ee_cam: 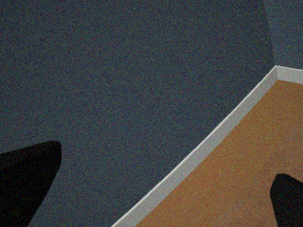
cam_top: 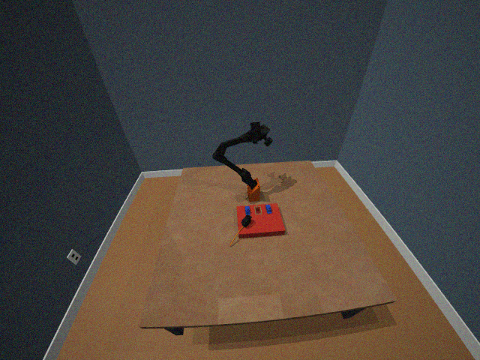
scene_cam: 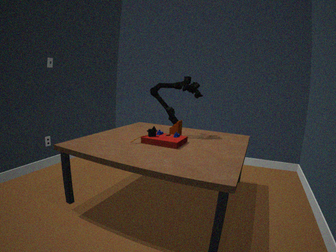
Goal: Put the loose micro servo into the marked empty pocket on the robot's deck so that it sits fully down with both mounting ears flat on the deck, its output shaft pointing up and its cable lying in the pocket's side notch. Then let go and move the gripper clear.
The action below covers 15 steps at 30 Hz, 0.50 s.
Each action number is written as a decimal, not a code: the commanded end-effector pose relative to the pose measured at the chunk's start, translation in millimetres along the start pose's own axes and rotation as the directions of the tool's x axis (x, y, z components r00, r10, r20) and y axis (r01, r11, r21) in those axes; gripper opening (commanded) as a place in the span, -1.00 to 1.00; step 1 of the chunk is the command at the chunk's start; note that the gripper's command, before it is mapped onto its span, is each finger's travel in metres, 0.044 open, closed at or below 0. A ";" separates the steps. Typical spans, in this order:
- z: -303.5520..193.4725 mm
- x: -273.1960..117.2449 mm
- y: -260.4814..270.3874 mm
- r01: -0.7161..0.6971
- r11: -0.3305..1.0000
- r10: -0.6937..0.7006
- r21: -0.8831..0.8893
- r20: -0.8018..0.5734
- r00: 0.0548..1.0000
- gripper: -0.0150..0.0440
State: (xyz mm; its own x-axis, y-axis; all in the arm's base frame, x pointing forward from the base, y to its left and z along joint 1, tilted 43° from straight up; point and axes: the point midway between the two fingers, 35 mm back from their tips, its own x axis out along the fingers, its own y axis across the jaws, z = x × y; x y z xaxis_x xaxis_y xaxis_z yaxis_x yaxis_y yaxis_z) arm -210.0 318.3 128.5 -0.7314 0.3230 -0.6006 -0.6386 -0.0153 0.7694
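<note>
The loose black micro servo (cam_top: 246, 221) (scene_cam: 151, 132) stands on the left part of the red deck (cam_top: 267, 226) (scene_cam: 160, 141), in front of the left blue servo. Its orange cable (cam_top: 236, 236) (scene_cam: 136, 139) runs off the deck's front left onto the table. The marked pocket (cam_top: 258, 210) near the deck's back edge is empty, between two blue servos. My gripper (ee_cam: 169, 170) is open and empty, high above the table behind the deck, far from the servo. Its fingers stand wide apart at the lower corners of the wrist view. The servo's ears and exact tilt are too small to tell.
Two blue servos (cam_top: 247, 210) (cam_top: 268, 209) sit in the deck on either side of the pocket. The arm's orange base (cam_top: 253, 193) (scene_cam: 177, 128) stands on the table (cam_top: 310, 263) (scene_cam: 211, 159) just behind the deck. Walls surround the table at the back and sides.
</note>
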 end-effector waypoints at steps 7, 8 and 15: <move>31.5 -24.2 -36.9 0.111 0.993 -0.105 -0.050 0.112 0.988 1.00; 34.2 -26.8 -40.4 0.114 0.993 -0.110 -0.034 0.118 0.987 1.00; 54.9 -47.0 -68.0 0.206 0.977 -0.193 -0.056 0.182 0.964 1.00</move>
State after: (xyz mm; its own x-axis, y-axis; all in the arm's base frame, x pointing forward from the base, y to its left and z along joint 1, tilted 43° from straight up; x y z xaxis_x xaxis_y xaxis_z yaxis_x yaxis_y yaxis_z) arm -135.6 349.5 118.0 -0.5806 0.4623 -0.6702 -0.7583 -0.0072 0.6519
